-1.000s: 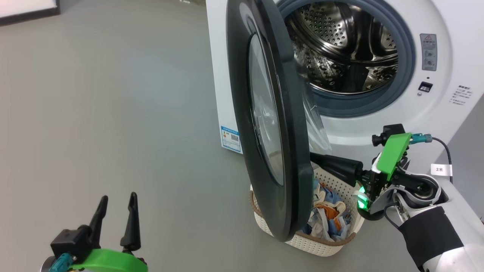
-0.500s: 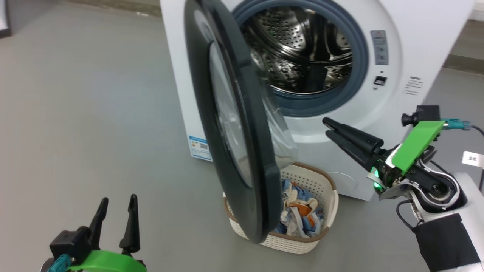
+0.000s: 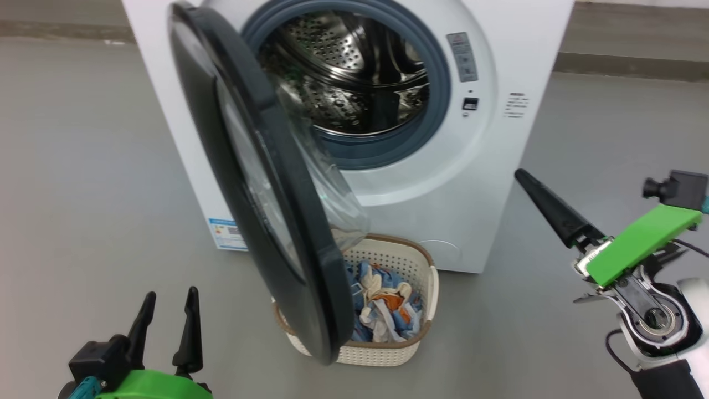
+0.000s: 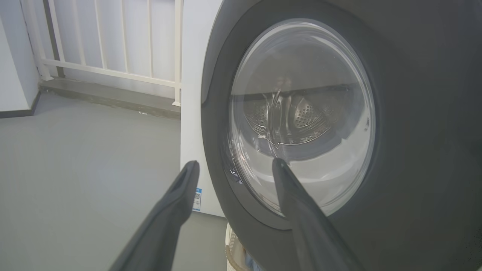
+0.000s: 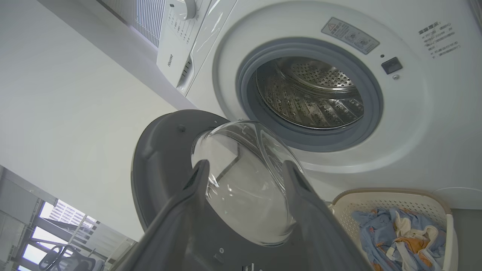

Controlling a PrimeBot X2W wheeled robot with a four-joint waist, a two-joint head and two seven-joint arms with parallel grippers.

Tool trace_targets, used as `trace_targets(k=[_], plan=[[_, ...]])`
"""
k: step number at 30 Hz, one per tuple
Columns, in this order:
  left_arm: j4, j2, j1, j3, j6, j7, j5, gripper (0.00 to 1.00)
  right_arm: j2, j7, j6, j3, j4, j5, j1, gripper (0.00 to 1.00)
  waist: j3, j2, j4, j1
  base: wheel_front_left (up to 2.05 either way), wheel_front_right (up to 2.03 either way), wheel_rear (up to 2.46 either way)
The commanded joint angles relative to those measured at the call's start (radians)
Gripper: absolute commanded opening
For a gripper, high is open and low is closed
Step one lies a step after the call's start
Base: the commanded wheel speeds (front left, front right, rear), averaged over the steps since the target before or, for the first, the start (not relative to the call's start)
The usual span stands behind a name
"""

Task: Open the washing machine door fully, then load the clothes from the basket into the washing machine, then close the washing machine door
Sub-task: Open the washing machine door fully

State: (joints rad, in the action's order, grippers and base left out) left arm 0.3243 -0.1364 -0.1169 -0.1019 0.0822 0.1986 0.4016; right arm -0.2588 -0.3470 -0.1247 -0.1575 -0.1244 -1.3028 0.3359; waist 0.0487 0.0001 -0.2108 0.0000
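Below the open drum (image 3: 343, 77), the basket (image 3: 388, 354) sat on the grey floor (image 3: 83, 166) just in front of the washing machine (image 3: 498, 183), holding the blue, cream and orange clothes (image 3: 382, 310); the washing machine door (image 3: 260, 221) stood swung partway out, covering the basket's left side; the left gripper (image 3: 171, 292) hung low, jaws apart, empty; the right gripper (image 3: 522, 177) hovered right of the basket, fingers spread, holding nothing.

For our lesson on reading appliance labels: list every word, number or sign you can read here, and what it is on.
"Hisense": top panel of the washing machine.
Grey warning label: triangle sign, words too small.
Printed lines beside it: too small.
Blue sticker: blurred.
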Motion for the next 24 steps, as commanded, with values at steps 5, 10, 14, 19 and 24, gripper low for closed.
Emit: trace_targets(k=[5,10,14,19,24], plan=[[-0.032,-0.013,-0.019,0.032,-0.011,0.020,0.016,1.00,-0.070,0.159,-0.006,-0.030,0.060,0.135,-0.037,1.00,-0.001,-0.0001,0.082,0.0000,0.00,0.00,0.00],[-0.044,-0.015,-0.004,0.043,-0.017,0.035,0.021,1.00,-0.118,0.332,-0.006,-0.057,0.053,0.289,-0.080,1.00,-0.001,-0.0001,0.132,0.0000,0.00,0.00,0.00],[-0.062,-0.013,0.007,0.046,-0.020,0.040,0.026,1.00,-0.117,0.416,-0.006,-0.075,0.048,0.388,-0.111,1.00,-0.003,-0.0001,0.160,0.0000,0.00,0.00,0.00],[-0.078,-0.011,0.007,0.043,-0.026,0.045,0.022,1.00,-0.106,0.483,-0.006,-0.068,0.001,0.492,-0.142,1.00,-0.005,-0.0001,0.179,0.0000,0.00,0.00,0.00],[-0.086,-0.013,0.007,0.038,-0.031,0.047,0.017,1.00,-0.091,0.540,-0.006,-0.057,-0.060,0.596,-0.168,1.00,-0.007,-0.0001,0.186,0.0000,0.00,0.00,0.00]])
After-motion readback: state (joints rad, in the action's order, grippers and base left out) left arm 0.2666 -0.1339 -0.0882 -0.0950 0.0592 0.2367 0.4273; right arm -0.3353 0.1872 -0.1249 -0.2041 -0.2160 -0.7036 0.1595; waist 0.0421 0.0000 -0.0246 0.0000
